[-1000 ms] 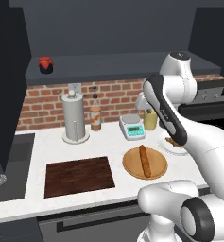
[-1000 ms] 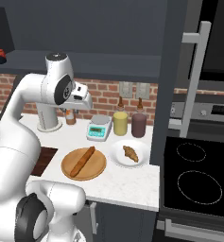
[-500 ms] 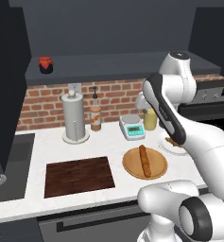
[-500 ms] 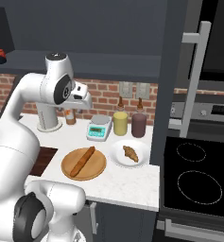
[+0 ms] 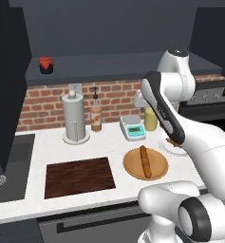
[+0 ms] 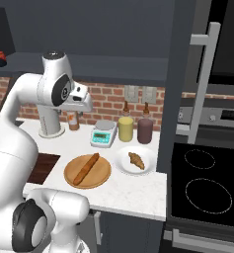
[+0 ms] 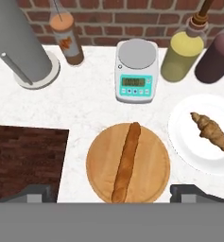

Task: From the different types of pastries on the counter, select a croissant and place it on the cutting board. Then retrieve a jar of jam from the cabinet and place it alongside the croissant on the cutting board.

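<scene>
The croissant (image 7: 210,131) is lying untouched on its white plate (image 7: 185,142), beside the round wooden plate (image 7: 97,160) carrying the long bread stick (image 7: 126,160); the cutting board (image 5: 79,176) is sitting bare. I am noting the gripper (image 7: 111,191) standing wide and empty high above the counter (image 7: 87,106), so the croissant pick is only beginning.

Two base cameras flank the arm, facing the counter (image 5: 85,142); the hand camera looks straight down on it.
</scene>
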You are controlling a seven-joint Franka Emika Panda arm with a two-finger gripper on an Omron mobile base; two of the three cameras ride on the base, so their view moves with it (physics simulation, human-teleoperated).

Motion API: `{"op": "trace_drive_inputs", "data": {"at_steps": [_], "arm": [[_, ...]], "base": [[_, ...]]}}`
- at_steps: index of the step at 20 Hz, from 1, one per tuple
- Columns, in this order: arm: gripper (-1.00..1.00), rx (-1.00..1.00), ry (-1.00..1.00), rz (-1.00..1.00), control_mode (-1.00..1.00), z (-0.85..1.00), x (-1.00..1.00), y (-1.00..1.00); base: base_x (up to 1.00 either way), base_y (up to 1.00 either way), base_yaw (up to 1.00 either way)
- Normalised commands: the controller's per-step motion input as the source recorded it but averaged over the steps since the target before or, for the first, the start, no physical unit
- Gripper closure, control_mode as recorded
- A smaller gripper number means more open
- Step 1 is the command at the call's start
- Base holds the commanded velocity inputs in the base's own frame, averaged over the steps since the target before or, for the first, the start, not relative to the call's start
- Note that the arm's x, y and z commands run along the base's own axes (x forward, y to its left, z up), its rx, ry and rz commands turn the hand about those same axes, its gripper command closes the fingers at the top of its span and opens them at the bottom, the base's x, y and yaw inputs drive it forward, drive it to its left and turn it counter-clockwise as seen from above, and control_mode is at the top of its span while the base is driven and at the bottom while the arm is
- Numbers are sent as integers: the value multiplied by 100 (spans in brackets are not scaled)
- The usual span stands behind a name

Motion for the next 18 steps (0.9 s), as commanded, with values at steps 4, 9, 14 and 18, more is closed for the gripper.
{"op": "trace_drive_inputs", "data": {"at_steps": [4, 9, 14, 18], "arm": [[-100, 0, 0, 0, -100, 11, -6, 16], [-100, 1, 0, 0, -100, 23, -13, 34], [-100, 5, -1, 0, -100, 19, -7, 58], [-100, 6, 0, 0, -100, 19, -2, 63]], "base": [[0, 0, 0], [0, 0, 0], [0, 0, 0], [0, 0, 0]]}}
